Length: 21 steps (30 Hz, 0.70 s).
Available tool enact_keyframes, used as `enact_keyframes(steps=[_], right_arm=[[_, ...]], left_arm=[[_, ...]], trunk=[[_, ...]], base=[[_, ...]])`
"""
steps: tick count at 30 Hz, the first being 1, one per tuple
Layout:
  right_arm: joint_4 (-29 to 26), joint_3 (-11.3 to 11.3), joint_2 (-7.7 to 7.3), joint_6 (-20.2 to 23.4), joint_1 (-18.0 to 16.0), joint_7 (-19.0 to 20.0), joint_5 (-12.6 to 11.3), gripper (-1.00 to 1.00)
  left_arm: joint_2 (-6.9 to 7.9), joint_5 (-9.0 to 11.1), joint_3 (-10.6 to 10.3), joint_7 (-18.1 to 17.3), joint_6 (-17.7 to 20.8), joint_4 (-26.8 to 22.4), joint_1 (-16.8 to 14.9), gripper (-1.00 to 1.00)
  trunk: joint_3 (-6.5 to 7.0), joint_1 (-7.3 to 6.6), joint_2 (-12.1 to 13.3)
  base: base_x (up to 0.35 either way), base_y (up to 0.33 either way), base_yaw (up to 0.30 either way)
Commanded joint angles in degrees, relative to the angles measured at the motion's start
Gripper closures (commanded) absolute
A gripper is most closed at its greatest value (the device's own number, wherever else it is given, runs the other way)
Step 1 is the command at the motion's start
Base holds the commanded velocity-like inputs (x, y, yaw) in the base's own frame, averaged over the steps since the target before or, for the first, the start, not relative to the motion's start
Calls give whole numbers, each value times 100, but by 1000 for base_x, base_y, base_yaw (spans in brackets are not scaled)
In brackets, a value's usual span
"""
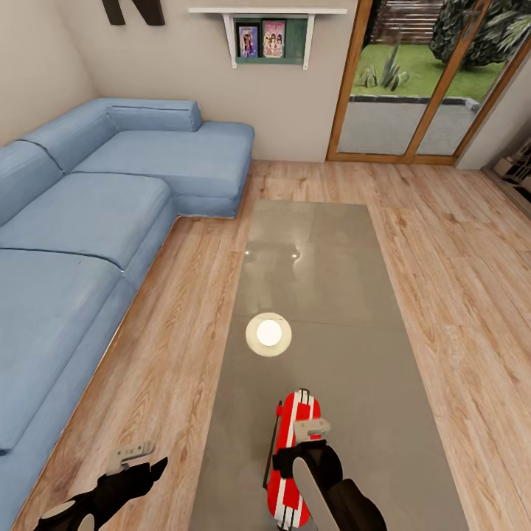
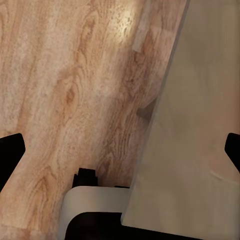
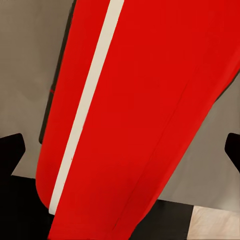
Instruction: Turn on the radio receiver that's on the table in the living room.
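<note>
Head view: long grey glossy tabletop runs from near to far across the light wood floor, slightly right of centre. The red radio with white stripes stands on the tabletop's near end, narrow edge up. A round white lamp reflection sits on the glass just beyond it. The right tool is directly over the radio's top edge and appears to touch it; whether its fingers are spread or closed cannot be told from this angle. The left tool hangs over the floor, left of the tabletop's near corner, holding nothing; finger spacing unclear here. A blue sectional sofa fills the left side. On the far wall are a white shelf with pictures, and part of a dark letter further left. Glass doors at far right give onto a garden. Left wrist view: floor planks and the tabletop's edge below; two dark fingertips sit at opposite margins, wide apart, nothing between them, so the left tool is open. Right wrist view: the radio's red body with one white stripe, very close, grey tabletop beside it. Dark fingertips at both margins, spread wide on either side of the radio, not clamping it: open.
</note>
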Motion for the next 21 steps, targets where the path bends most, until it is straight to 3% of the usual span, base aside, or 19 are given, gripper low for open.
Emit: enact_keyframes(steps=[1, 21], right_arm=[[23, 0, 0, -6, 0, 0, 0, -100], [119, -1, 0, -39, 0, 10, 14, -100]], left_arm=[[0, 0, 1, -1, 0, 1, 0, -100], [0, 1, 3, 1, 0, 2, 0, -100]], trunk=[[0, 0, 0], [0, 0, 0]], base=[[0, 0, 0], [0, 0, 0]])
